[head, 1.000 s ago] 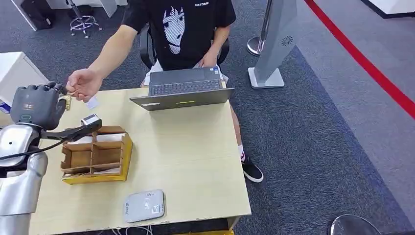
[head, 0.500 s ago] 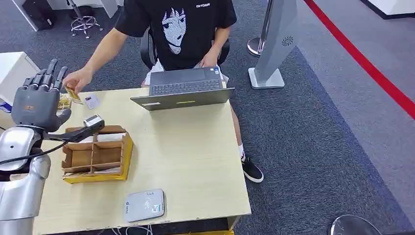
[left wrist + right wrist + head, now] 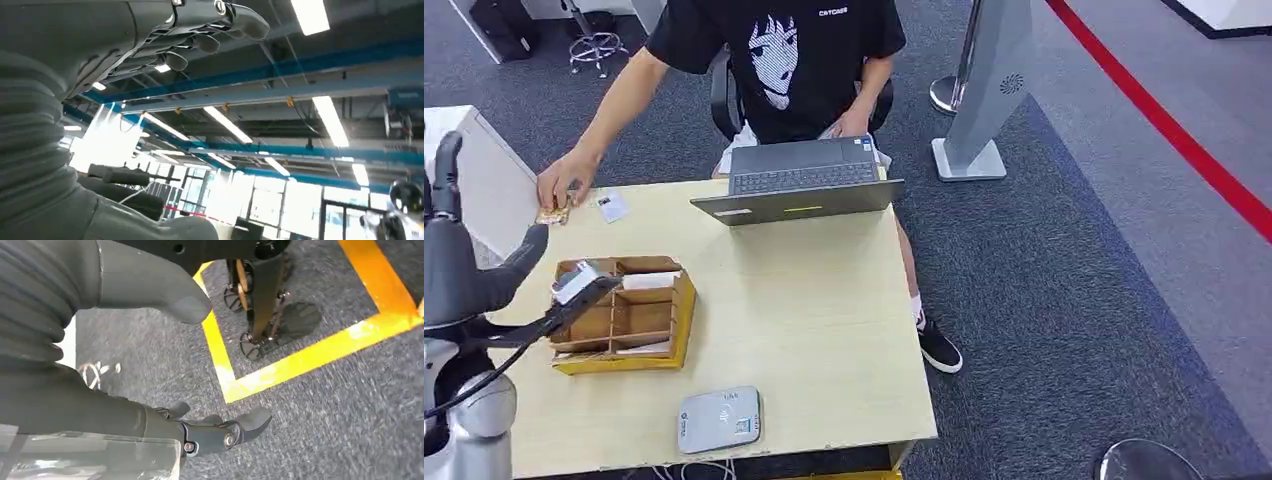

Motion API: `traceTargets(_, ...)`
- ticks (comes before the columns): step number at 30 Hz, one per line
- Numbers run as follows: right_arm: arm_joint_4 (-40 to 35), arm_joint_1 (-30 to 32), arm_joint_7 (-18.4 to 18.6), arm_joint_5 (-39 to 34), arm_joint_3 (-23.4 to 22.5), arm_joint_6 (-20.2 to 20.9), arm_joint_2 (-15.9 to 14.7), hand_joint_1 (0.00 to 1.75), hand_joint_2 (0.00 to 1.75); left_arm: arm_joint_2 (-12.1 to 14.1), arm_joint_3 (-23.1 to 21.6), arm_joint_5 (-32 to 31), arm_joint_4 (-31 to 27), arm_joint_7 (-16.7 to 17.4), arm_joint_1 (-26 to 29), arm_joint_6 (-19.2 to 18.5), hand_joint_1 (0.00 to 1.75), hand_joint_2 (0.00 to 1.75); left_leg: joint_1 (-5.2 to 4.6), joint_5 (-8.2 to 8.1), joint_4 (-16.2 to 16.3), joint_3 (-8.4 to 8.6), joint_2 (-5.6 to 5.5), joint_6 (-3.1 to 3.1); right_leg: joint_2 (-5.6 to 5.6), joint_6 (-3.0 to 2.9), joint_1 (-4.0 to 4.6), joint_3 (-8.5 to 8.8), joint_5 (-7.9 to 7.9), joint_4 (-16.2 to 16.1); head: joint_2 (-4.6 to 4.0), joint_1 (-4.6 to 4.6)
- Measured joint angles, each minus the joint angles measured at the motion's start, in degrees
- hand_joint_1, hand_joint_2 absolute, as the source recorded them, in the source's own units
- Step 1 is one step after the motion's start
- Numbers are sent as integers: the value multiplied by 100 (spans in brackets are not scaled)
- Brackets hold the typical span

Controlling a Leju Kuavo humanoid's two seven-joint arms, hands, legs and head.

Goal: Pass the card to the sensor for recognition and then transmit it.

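My left hand (image 3: 464, 268) is raised at the table's left edge with its fingers spread and nothing in it. In the left wrist view the left hand (image 3: 200, 37) is turned up towards the ceiling. A person's hand (image 3: 564, 182) presses a yellowish card (image 3: 551, 215) onto the far left corner of the table. A white card (image 3: 611, 207) lies just beside it. The grey-white card sensor (image 3: 718, 420) sits flat near the table's front edge. My right hand (image 3: 125, 415) hangs over the carpet with its fingers apart and holds nothing.
A cardboard sorting box (image 3: 624, 312) in a yellow tray stands between my left hand and the sensor. An open laptop (image 3: 799, 180) sits at the far edge before the seated person. The wooden table (image 3: 824, 330) is bare on the right. A white cabinet (image 3: 484, 170) stands left.
The person's hand has carried the card from my left hand down to the table's far left corner. My left hand spread its fingers and drew back to the left.
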Motion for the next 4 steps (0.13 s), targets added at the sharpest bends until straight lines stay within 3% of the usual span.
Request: traceTargets(4, -2, -3, -33, -232, -294, -11, 92, 0, 175, -205, 482, 605, -660, -428, 448, -50, 0, 175, 0, 2, -2, 5, 5, -2, 4, -1, 1, 0, 0, 2, 0, -4)
